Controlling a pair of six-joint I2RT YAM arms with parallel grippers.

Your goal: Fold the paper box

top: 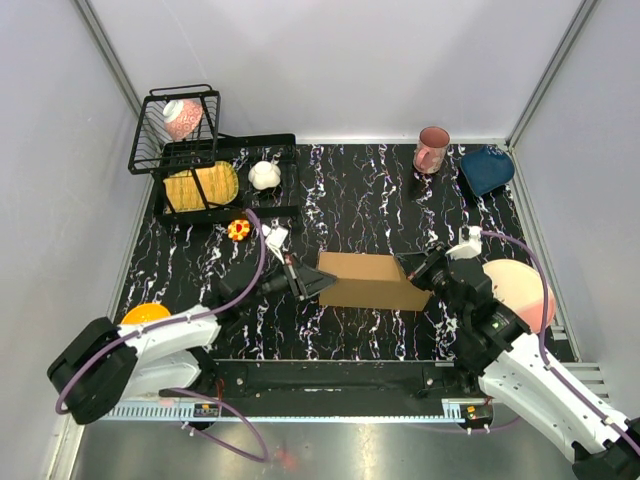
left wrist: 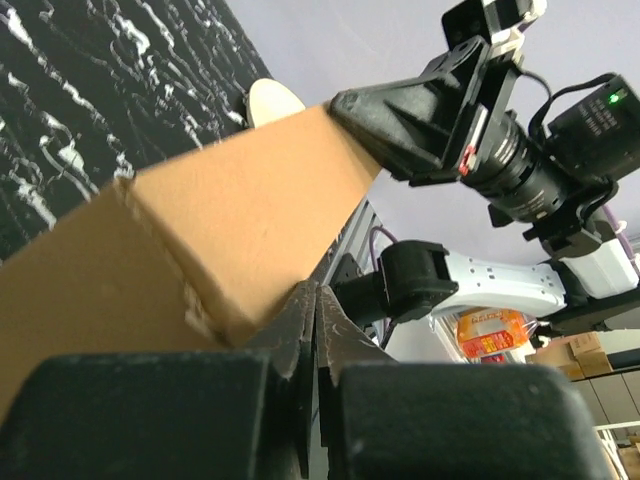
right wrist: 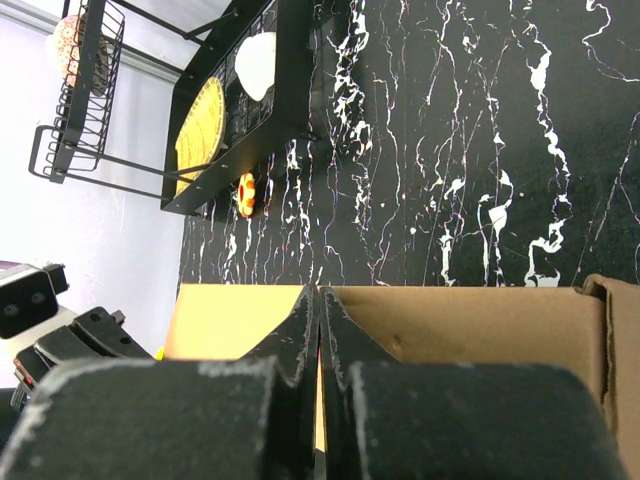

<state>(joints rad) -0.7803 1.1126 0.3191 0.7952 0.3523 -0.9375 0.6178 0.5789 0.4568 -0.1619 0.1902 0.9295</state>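
The paper box [top: 368,280] is a shallow closed brown cardboard box lying in the middle of the black marbled table. My left gripper [top: 330,283] is shut, with its tips against the box's left end. In the left wrist view the box [left wrist: 240,220] fills the space just past the left gripper [left wrist: 318,290]. My right gripper [top: 408,265] is also shut, and its tips touch the box's right end. The right wrist view shows the right gripper [right wrist: 319,292] at the top edge of the box [right wrist: 470,325]. Nothing sits between either pair of jaws.
At the back left a black dish rack [top: 285,160] holds a yellow plate [top: 200,185] and a white object [top: 264,175]. A pink mug [top: 432,150] and a blue bowl [top: 487,168] stand back right. A pink plate [top: 525,290] lies right, an orange object [top: 145,313] left.
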